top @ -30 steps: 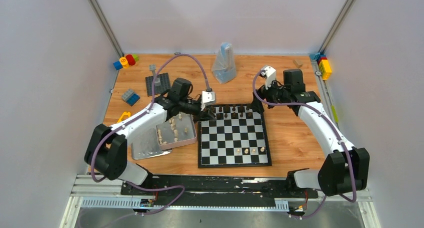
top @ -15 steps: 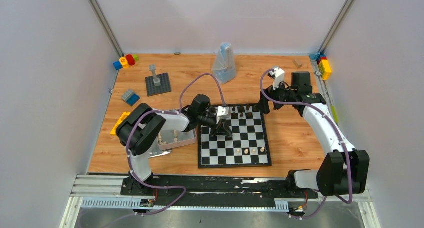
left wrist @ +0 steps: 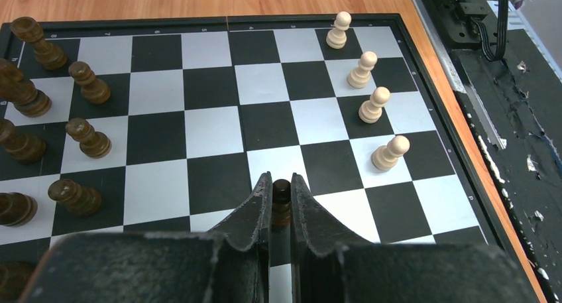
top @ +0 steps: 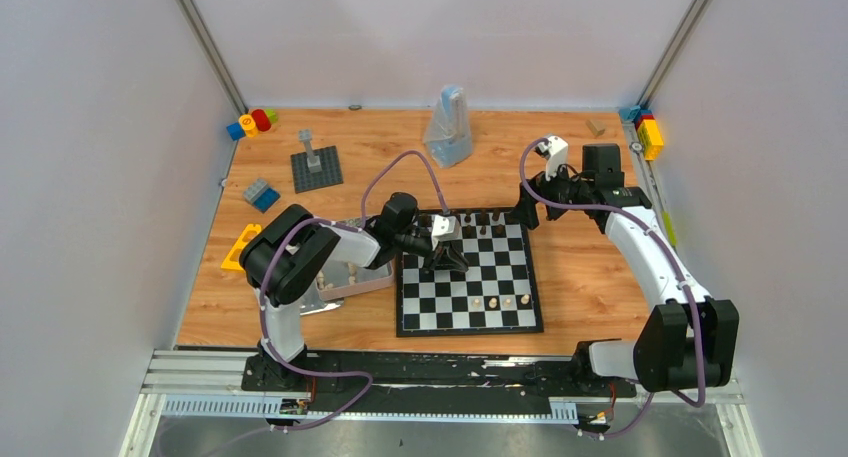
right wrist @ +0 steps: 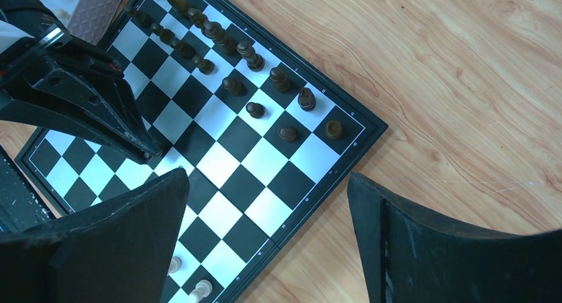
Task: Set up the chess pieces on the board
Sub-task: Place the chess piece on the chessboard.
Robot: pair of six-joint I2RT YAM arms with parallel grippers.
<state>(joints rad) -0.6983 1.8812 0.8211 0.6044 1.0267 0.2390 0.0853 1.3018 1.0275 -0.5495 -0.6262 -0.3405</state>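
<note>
The board [top: 455, 297] lies mid-table. Dark chess pieces [top: 480, 220] fill its far rows, and several cream pawns [top: 493, 303] stand near its front edge. My left gripper [top: 447, 260] hovers low over the board's left-centre. In the left wrist view it [left wrist: 281, 183] is shut on a dark pawn [left wrist: 281, 198], above a white square of the board [left wrist: 212, 124]. Dark pieces [left wrist: 83, 137] stand to its left and cream pawns [left wrist: 374, 104] to its right. My right gripper [top: 522, 213] hangs by the far right corner. It [right wrist: 265, 180] is open and empty above the board's edge [right wrist: 318, 183].
A silver tin [top: 372, 280] with cream pieces sits left of the board, partly behind my left arm. A plastic bag [top: 447, 127] stands at the back. A dark studded plate [top: 316, 167] and toy bricks [top: 252, 122] lie at the far left. More bricks [top: 648, 132] sit far right.
My left arm has swung from the board's far left corner onto the board, gripper shut throughout. In the last half second it barely moves. The right gripper shifted slightly rightward.
</note>
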